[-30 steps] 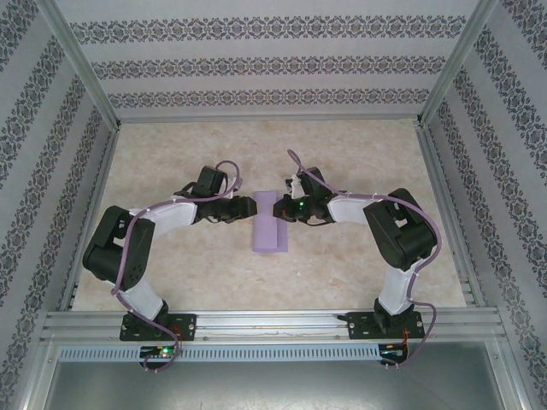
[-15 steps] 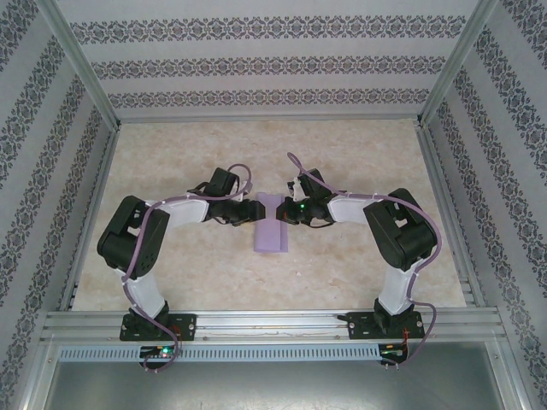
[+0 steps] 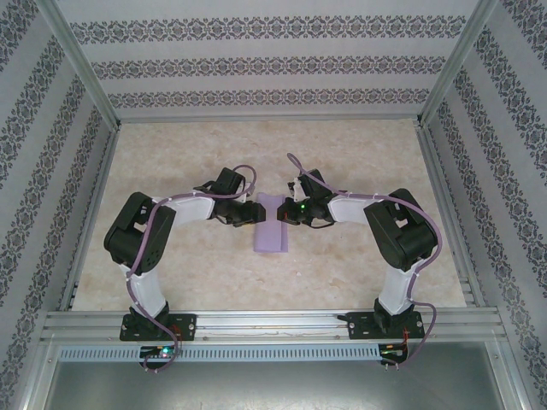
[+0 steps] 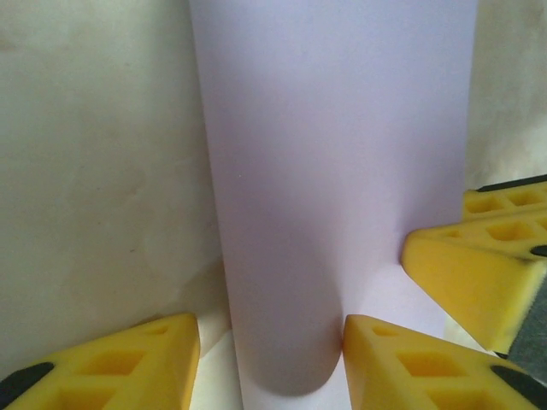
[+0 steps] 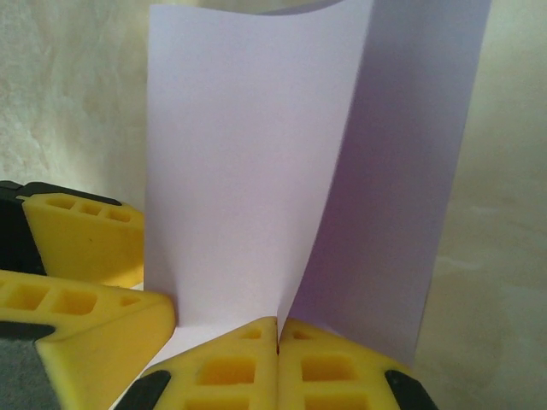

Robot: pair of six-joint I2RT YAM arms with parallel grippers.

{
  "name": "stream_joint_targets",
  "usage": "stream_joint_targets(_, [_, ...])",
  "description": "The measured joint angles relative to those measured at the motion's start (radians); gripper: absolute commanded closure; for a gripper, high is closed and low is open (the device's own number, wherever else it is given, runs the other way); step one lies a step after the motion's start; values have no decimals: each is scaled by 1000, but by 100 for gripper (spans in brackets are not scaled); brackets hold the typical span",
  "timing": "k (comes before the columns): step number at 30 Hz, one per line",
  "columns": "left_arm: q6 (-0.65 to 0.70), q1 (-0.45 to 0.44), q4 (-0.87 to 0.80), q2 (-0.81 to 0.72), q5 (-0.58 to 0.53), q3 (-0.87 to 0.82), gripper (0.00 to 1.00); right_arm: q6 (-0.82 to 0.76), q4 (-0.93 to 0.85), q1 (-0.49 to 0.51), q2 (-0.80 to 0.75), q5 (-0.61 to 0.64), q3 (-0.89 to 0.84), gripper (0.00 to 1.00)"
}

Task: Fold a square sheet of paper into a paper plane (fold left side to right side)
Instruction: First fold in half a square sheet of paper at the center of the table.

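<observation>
The square sheet of paper lay near the middle of the table, between the two arms. It was already doubled over into a narrow strip whose long side ran away from the bases. The fold was not yet a crease. In the left wrist view the edge nearest the camera bulged as a soft, rounded roll. The left pincer stood released astride that roll, one yellow finger touching it and the other apart from it. It looked placed to squeeze the bend into a sharp line. The right pincer was clenched, its tips meeting at the opposite edge where the two layers came together. It seemed set there to pin the loose edges so the sheet would not slide, though whether paper was nipped between the tips could not be told. The right wrist view showed the upper layer lifting off the lower one, with shadow between them. The overhead view flattened this out, but it alone gave the strip's place on the table and the two pincers facing each other across it.
</observation>
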Motion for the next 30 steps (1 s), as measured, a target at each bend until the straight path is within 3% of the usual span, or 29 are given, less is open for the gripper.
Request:
stream_joint_targets(12, [3,-21,-34,12,-63,21,60,-21,-8,-54,-103,21,-39,71])
stream_joint_targets(19, [-9,-31,-62,24,-84,44,59,-34,-15,-126,-222,50,-113,67])
stream_joint_targets(30, [-22,-58,-154,55,-138,115,52,-51,-38,-140,-251,66,-145,66])
